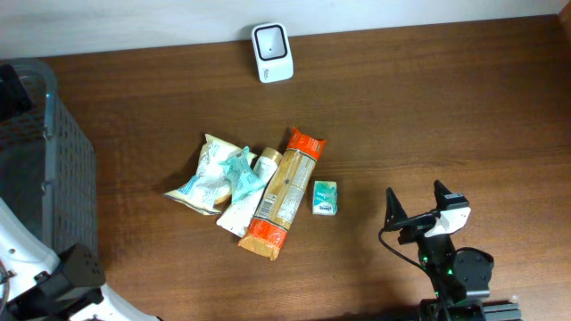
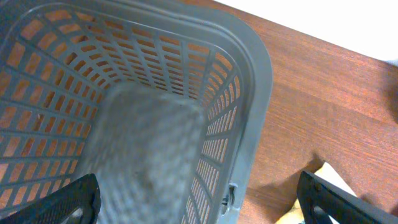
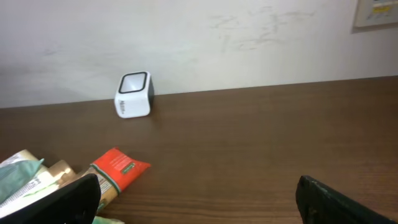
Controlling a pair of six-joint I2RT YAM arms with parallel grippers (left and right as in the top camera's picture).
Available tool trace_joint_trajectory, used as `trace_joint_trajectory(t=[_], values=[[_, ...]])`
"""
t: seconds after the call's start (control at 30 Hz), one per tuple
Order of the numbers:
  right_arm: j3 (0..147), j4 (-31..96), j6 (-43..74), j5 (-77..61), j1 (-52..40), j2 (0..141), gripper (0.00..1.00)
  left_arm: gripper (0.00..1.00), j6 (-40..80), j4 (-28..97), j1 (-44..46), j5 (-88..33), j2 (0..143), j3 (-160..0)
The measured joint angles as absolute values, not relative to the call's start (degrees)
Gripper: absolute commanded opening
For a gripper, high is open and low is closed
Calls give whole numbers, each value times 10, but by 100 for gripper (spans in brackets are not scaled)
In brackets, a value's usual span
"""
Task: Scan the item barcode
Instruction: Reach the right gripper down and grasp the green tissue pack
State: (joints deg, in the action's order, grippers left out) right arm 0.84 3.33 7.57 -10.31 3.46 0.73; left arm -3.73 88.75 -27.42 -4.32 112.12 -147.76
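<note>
A white cube scanner (image 1: 270, 52) with a dark window stands at the table's far edge, also seen in the right wrist view as the scanner (image 3: 134, 94). Several items lie mid-table: a long pasta packet (image 1: 284, 192) with orange-red ends, a white and teal bag (image 1: 207, 174), a white tube (image 1: 243, 203) and a small teal box (image 1: 325, 197). My right gripper (image 1: 417, 201) is open and empty, to the right of the box. In its own view the right gripper (image 3: 198, 186) faces the scanner, the pasta packet (image 3: 118, 167) at left. My left gripper (image 2: 198, 186) is open and empty over the basket.
A grey slatted basket (image 1: 53, 169) fills the left side of the table; its rim (image 2: 258, 93) runs under my left fingers. The left arm's links show at the lower left. A pale wall stands behind the scanner.
</note>
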Motion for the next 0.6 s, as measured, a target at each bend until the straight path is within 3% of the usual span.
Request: trace_joint_trajectory(t=[0.17,0.4,0.6], values=[[28,34,75,-177,35,27,99,99,-37,888,-274,-43,1121,-1478],[265,61,76,-264,35,324,99,99,-38,890,-274,-45,1121,-1478],[576,364,75,-316,36,605,98,99,-39,890,-274,-45,1121,-1478]])
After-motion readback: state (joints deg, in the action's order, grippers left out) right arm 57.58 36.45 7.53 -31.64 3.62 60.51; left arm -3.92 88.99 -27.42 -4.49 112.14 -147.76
